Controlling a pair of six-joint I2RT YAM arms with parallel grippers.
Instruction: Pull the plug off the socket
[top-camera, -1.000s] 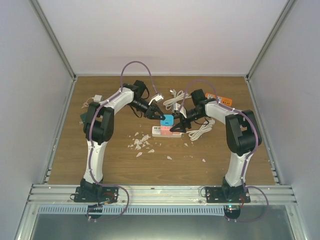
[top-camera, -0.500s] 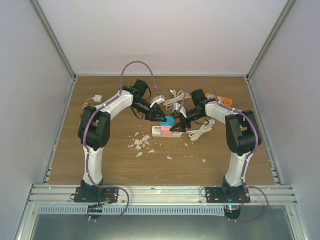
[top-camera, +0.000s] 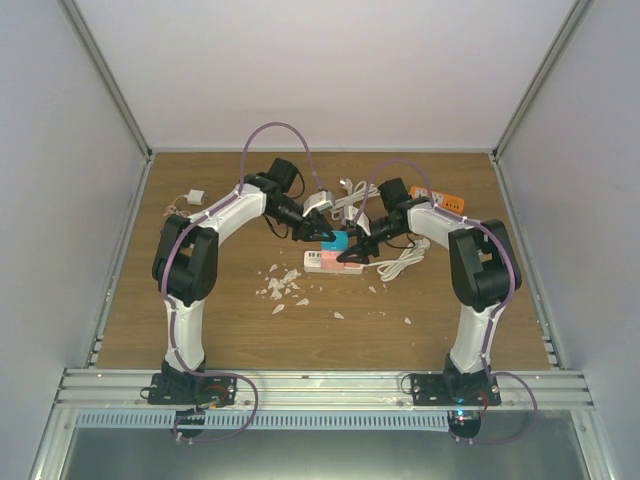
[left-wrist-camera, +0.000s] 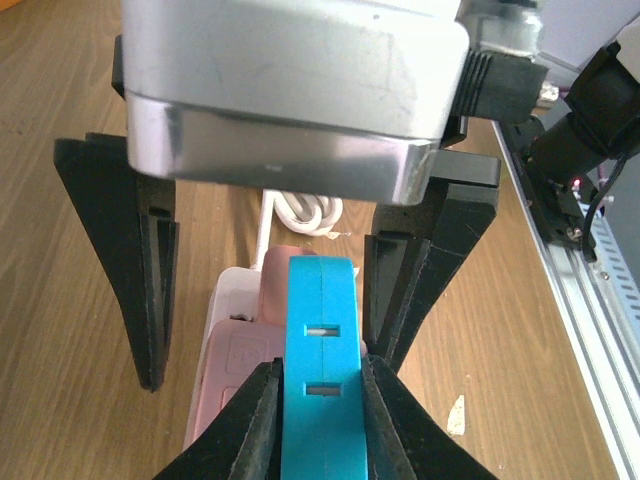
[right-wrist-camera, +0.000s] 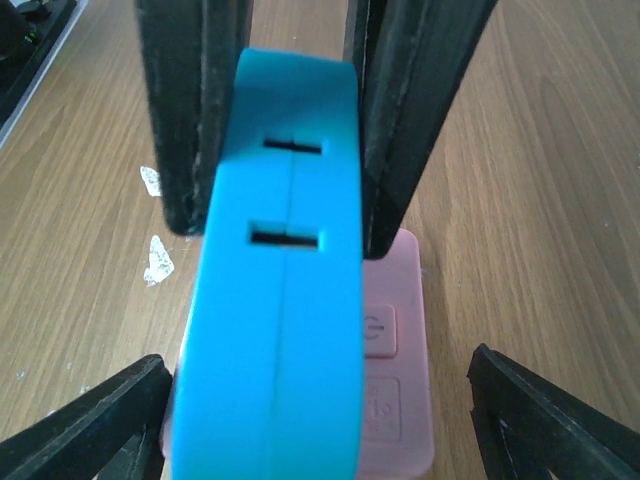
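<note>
Pinching the blue plug (left-wrist-camera: 320, 300) on both flat sides with the left gripper (left-wrist-camera: 320, 395), at the centre of the top view, upright in the pink socket strip (right-wrist-camera: 395, 370). Straddling strip and plug with the right gripper (right-wrist-camera: 315, 360), fingers well apart, bare wood (top-camera: 230, 320) on both sides and a white cable coil (top-camera: 405, 262) just right. Showing two slots (right-wrist-camera: 285, 237) on the plug's edge; button marks (right-wrist-camera: 378, 330) on the strip too blurred to read.
</note>
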